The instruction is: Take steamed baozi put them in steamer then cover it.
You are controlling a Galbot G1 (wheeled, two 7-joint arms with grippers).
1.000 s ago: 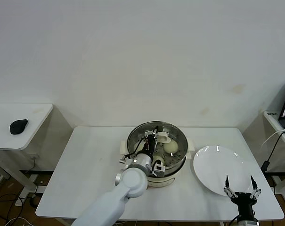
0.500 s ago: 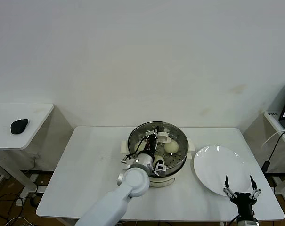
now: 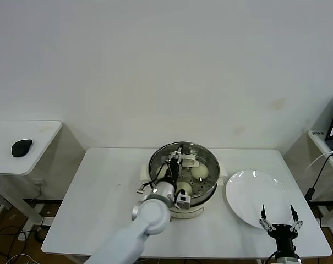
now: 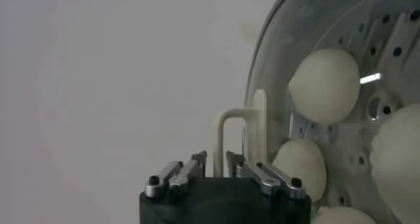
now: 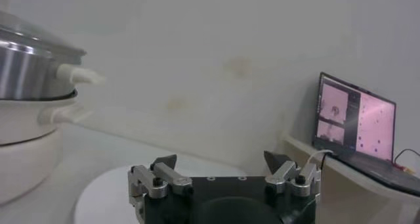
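With all four baozi (image 4: 325, 85) in the steamer (image 3: 210, 165) and your left claw (image 3: 177, 163) partly open and empty above them, lift it straight up clear of the rim, while the right claw (image 3: 277, 215) waits spread near the plate (image 3: 249, 190).

wall: plain off-white wall (image 3: 166, 66) all the way across, couple of faint smudges on the right side
main table: white table (image 3: 100, 203), rounded corners, sits right up against the wall
side table: smaller white table (image 3: 23, 148) off to the left with a black mouse (image 3: 21, 147) on it
right edge: another desk (image 3: 327, 144) with a lit laptop (image 5: 356, 123) and a white cable (image 3: 320, 160)
floor: brownish floor (image 3: 12, 231), some cables by the table legs
light: even and soft
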